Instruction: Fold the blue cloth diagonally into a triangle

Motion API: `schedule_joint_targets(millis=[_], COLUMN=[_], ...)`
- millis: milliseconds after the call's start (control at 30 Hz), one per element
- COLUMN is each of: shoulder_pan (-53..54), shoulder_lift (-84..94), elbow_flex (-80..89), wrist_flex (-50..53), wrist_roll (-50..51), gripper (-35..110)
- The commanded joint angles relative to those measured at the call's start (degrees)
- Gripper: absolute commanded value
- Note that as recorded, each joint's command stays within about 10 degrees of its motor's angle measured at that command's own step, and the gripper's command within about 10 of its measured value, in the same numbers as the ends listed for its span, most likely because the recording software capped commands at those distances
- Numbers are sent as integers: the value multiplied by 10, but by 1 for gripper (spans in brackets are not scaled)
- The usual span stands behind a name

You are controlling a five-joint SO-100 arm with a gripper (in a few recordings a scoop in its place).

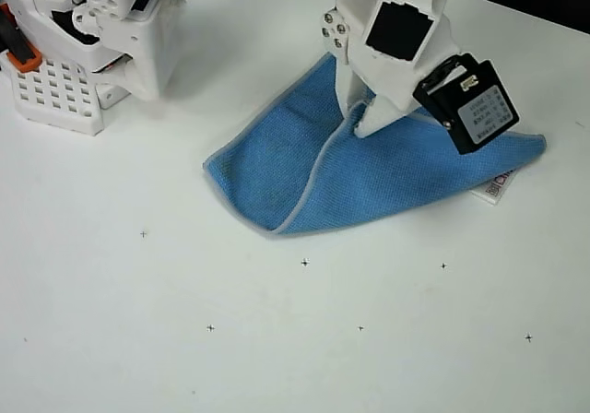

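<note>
One blue cloth (369, 178) lies on the white table (277, 358), spread across the middle and right of the overhead view, partly folded: a pale grey hem runs as a curved line from near the fingers down to the lower edge at about the centre of the frame, marking where one layer lies over another. Its left part forms a rounded flap, and its right end tapers to a corner at the right of the frame, where a small white tag (496, 187) with red print pokes out from under the edge. Coming in from the top of the frame, the white arm hangs over the upper middle of the cloth and hides that part of it (a black camera block on the wrist covers a further patch toward the right). The gripper (359, 118) points down onto the cloth, its white fingers (371, 118) close together with a ridge of blue fabric and hem gathered at their tips, so it appears to be pinching the cloth. At the upper left stands a white robot base (83, 44) with a perforated block and an orange part, well apart from the cloth. Several small black cross marks (304, 263) dot the table in the lower half of the frame.
</note>
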Motion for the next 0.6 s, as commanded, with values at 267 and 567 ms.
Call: schedule_joint_targets(millis=[267,567], shoulder_pan=[-63,-115], shoulder_lift=[57,47], elbow_flex=[10,24], wrist_flex=[12,13], wrist_roll=[50,91], gripper=[0,0])
